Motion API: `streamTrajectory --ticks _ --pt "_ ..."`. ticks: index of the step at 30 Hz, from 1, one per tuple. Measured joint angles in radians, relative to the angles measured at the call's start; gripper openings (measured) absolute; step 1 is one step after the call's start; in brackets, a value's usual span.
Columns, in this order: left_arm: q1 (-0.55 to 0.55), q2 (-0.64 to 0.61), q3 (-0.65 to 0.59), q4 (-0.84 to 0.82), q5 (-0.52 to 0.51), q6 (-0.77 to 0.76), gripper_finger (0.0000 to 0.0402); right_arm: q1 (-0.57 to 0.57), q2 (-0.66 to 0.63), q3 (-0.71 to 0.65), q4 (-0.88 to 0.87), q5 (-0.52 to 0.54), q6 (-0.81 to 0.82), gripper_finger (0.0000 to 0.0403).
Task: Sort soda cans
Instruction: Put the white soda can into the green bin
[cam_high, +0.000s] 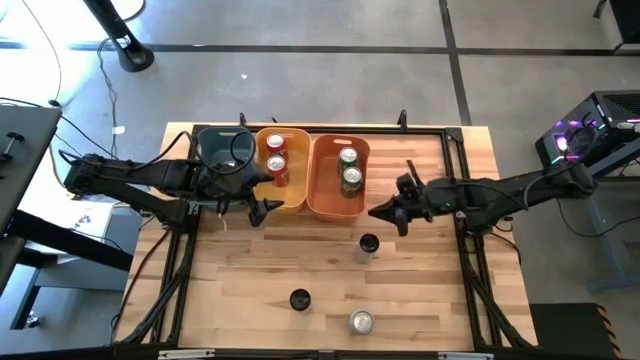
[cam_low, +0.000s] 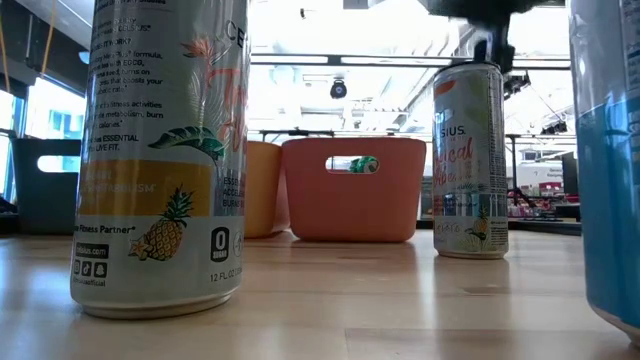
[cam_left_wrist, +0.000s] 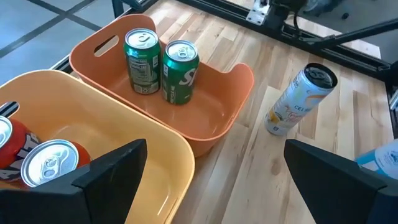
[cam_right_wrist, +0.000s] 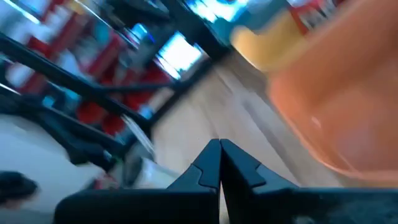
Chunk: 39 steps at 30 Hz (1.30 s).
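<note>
So we've got the left gripper (cam_high: 262, 211) jaws wide and empty, right gripper (cam_high: 378, 212) shut on nothing. Nearest silver can (cam_high: 368, 246) stands on the counter; probably light, slick, dentable, so grab mid-body.

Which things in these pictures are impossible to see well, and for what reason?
- Teal bin: high view, left arm covers its inside.
- Red cans: left wrist view, cut by the picture's edge and the gripper's left finger.
- Green can: low view, seen only through the orange bin handle hole.
- Right wrist view: surroundings blurred.
</note>
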Motion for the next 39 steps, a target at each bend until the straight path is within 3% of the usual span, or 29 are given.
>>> streamTrajectory --ticks 5,11,17,22,26,29,32,39 --pt "0.003 0.0 0.0 0.004 -0.002 -0.052 0.0371 0.128 0.038 0.01 0.166 0.169 -0.027 0.0" --pt "0.024 0.0 0.0 0.005 -0.001 -0.131 0.0371 0.173 0.134 0.153 0.137 0.137 -0.163 0.0026" --pt "0.025 0.0 0.0 0.033 0.025 -0.158 0.0371 0.162 0.276 0.406 -0.023 0.114 -0.375 0.0067" --pt "0.023 0.0 0.0 0.053 0.102 -0.149 0.0371 0.173 0.444 0.708 -0.37 0.116 -0.432 0.0113" --pt "0.021 0.0 0.0 0.043 0.178 -0.092 0.0371 0.238 0.601 0.919 -0.675 0.115 -0.378 0.0167" --pt "0.021 0.0 0.0 0.027 0.262 -0.053 0.0371 0.295 0.722 1.038 -0.852 0.112 -0.235 0.0211" --pt "0.018 0.0 0.0 -0.003 0.33 -0.04 0.0371 0.343 0.84 1.143 -0.932 0.083 -0.07 0.0253" --pt "-0.017 0.0 0.0 -0.016 0.388 0.028 0.0371 0.375 1.047 1.36 -1.073 0.03 0.086 0.0319"
